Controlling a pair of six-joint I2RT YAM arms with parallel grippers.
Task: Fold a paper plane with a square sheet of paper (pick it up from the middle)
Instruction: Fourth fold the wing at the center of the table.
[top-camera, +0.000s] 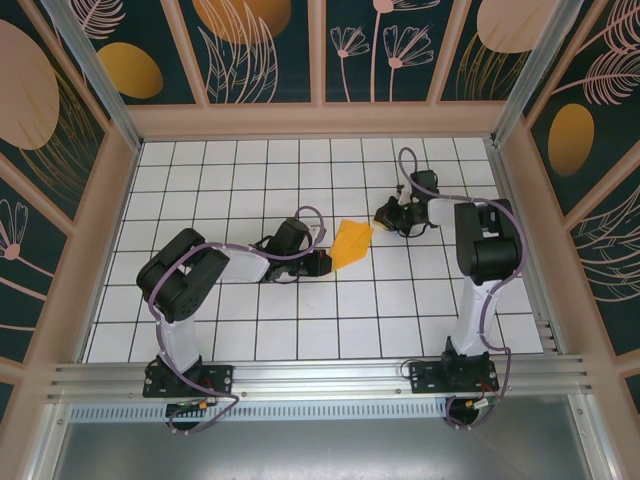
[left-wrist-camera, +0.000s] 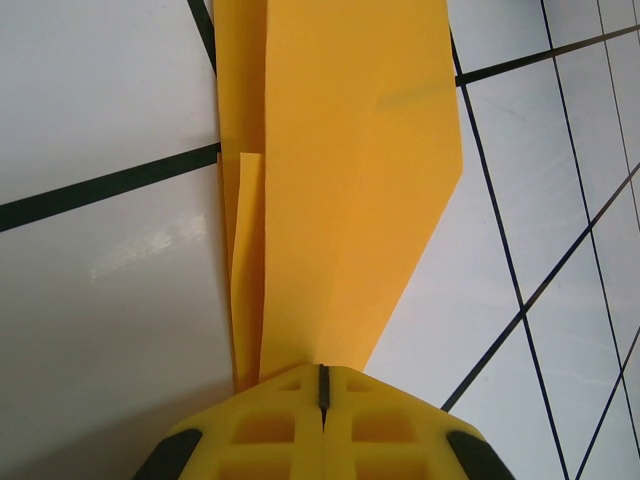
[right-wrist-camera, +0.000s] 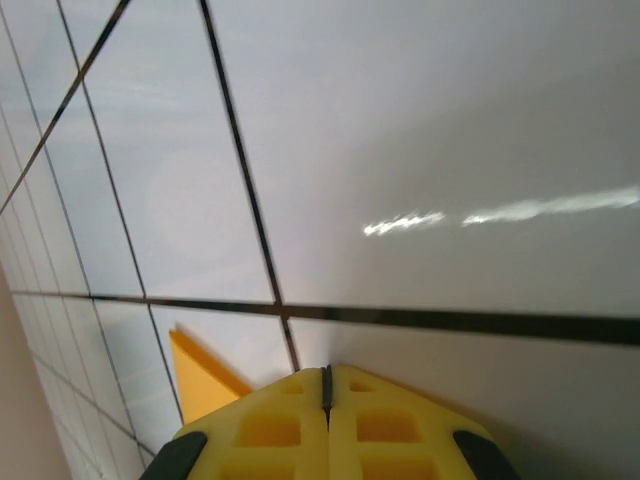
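Pincer left (left-wrist-camera: 322, 372) shut, tips touching paper plane (left-wrist-camera: 350, 200) end | pincer right (right-wrist-camera: 326, 374) shut, empty, near it

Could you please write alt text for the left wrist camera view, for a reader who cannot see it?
The left gripper, its yellow jaws shut, pinches the narrow near end of a folded orange-yellow paper, which widens away from the camera. Beneath it lies a white table with dark grid lines.
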